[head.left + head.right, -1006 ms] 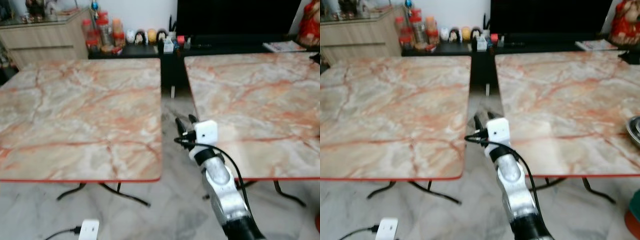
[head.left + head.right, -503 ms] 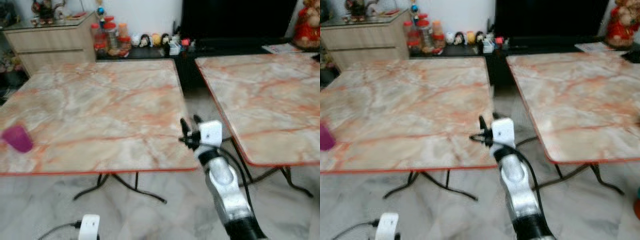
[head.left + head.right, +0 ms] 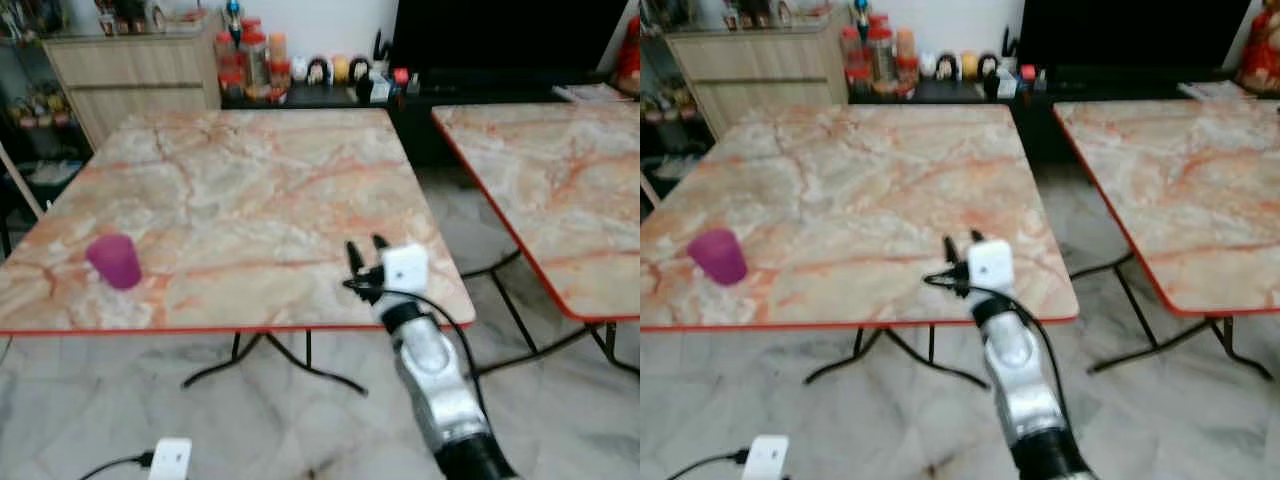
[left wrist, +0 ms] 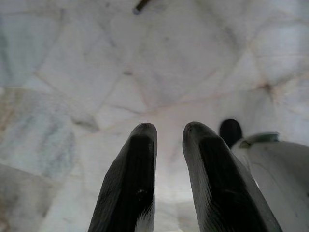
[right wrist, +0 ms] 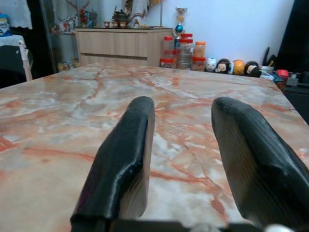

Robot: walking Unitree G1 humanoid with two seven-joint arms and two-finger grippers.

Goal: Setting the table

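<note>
A square marble-patterned worktop with a red rim (image 3: 250,190) stands ahead. A small purple plastic cup (image 3: 114,261) sits upright near its edge at seven o'clock. The right tool (image 3: 367,252), empty with fingers apart, hovers over the near edge at five o'clock. The left tool (image 4: 166,133), fingers narrowly parted, hangs over the pale tiled floor (image 4: 120,72).

The second table (image 3: 560,190) ran off the frame's right side, so its right end could not be seen. The jars (image 3: 255,62) and small figurines (image 3: 335,70) on the low black shelf were clear enough to tell apart. The white camera block (image 3: 170,460) on the left tool was cut by the bottom edge, its cable too.
</note>
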